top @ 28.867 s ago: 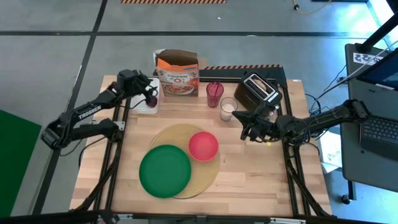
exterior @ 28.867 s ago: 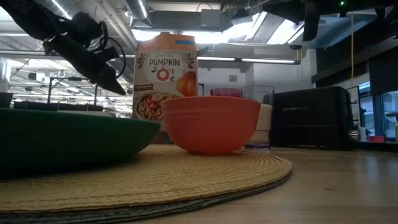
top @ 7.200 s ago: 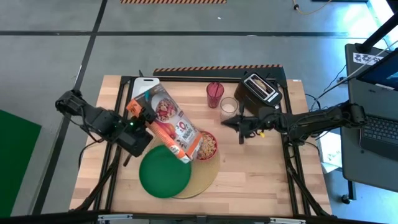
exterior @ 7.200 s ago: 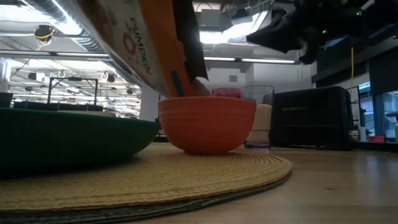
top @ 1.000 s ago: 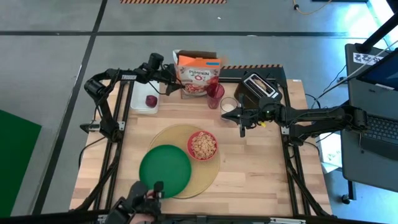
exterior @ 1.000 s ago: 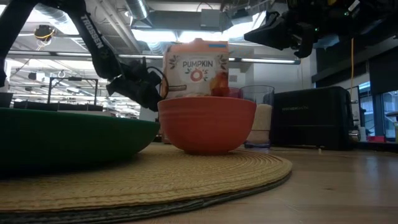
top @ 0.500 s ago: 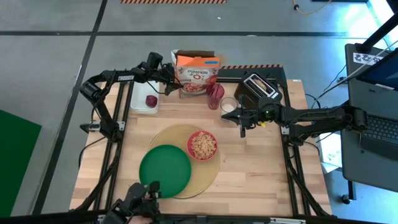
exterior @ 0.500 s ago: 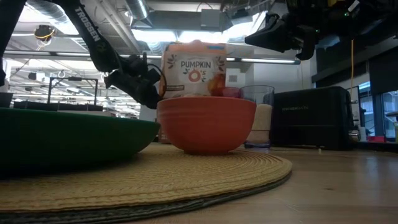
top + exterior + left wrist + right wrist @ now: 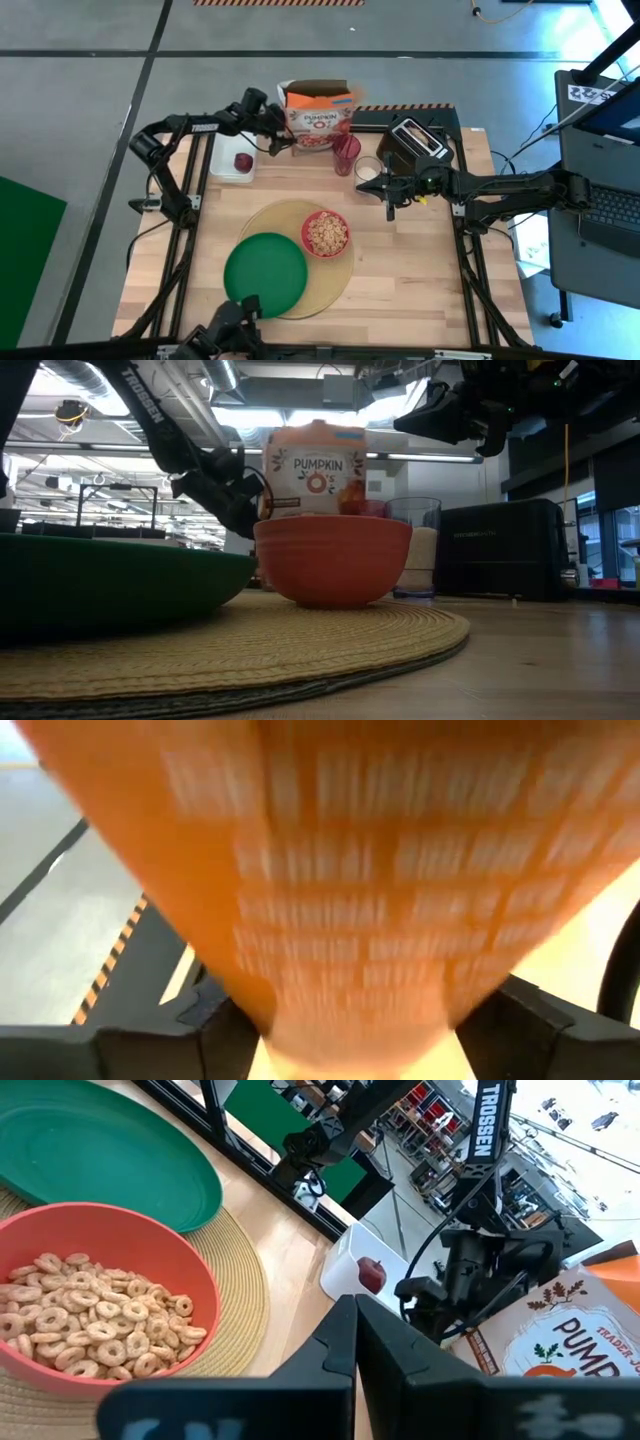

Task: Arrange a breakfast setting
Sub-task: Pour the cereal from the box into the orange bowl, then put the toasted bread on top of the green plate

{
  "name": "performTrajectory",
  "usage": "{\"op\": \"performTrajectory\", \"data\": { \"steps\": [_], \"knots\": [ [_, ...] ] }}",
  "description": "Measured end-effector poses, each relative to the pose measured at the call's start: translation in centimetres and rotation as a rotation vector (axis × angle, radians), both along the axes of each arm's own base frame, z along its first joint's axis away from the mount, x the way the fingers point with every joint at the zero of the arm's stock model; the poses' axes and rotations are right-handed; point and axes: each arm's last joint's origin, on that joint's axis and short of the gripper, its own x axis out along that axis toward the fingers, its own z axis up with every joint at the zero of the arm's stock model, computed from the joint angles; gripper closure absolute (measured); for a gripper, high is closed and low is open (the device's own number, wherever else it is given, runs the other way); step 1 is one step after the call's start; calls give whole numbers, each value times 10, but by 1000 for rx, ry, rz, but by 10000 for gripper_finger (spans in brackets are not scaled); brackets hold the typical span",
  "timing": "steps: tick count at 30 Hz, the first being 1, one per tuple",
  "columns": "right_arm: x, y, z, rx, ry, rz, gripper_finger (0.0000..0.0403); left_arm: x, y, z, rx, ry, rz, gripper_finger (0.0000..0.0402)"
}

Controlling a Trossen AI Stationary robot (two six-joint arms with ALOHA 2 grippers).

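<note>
Your left gripper (image 9: 277, 118) at the cereal box (image 9: 317, 112) behind the red bowl (image 9: 326, 233), jaws around it, grip unclear, bowl of cereal on the placemat (image 9: 330, 285) beside the green plate (image 9: 265, 274), your right gripper (image 9: 390, 205) hovering right of the bowl, jaws closed, empty.

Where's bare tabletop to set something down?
Free: the wood right of the placemat, below the right hand, and the near-left corner beside the green plate. Crowded: the far edge, with cereal box, cup, glass and toaster.
</note>
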Motion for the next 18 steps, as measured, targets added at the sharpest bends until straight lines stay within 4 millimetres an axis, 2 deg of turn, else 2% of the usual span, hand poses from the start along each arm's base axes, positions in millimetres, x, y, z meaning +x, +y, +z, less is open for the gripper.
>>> {"op": "performTrajectory", "data": {
  "steps": [6, 11, 18],
  "knots": [
    [0, 0, -1, 1, 6, 0, 397, 2, -7, -9, 3, 113, 31, 77],
    [0, 0, -1, 3, 15, 0, 397, -2, -13, -7, 22, 212, 47, 61],
    [0, 0, -1, 1, 13, -5, 397, -13, -24, 26, 80, 233, 100, 68]
  ]
}}
